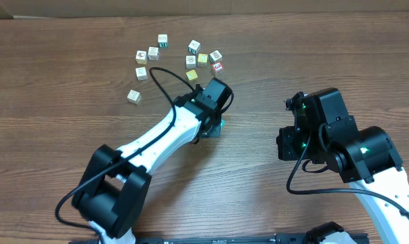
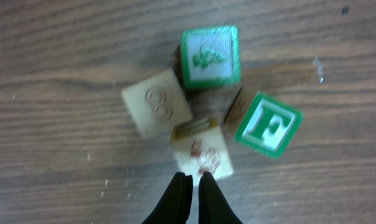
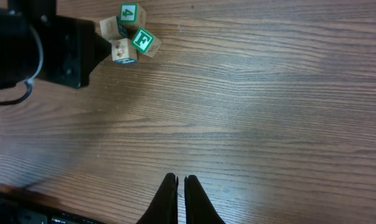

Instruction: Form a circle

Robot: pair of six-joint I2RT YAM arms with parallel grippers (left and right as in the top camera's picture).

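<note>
Surface: a brown wood-grain tabletop (image 1: 313, 61), matt, with pale specks and a small scuff showing in the left wrist view. A light strip runs past its far edge (wall or floor, cannot tell which).

Task item: the circle (image 2: 197, 134) is four cubes packed tight. They are a green-framed picture cube (image 2: 210, 56), a green F cube (image 2: 267, 124), a pale embossed cube (image 2: 157, 102) and a pale cube with a reddish picture (image 2: 200, 152). The F cube sits tilted against the others. From overhead the circle is almost wholly hidden under the left arm (image 1: 164, 135); only a teal corner shows.

Left jaws: shut to a thin slit and holding nothing. Their tips are at the near edge of the reddish-picture cube in the circle (contact cannot be confirmed).

Right jaws: closed together, empty, over bare wood well apart from the circle. The right wrist view shows the circle at the far left, just beside the left arm's black head.

Other items: loose cubes (image 1: 191, 61) lie scattered beyond the circle, toward the far edge. The right arm (image 1: 367, 152) stands well to the circle's right.
</note>
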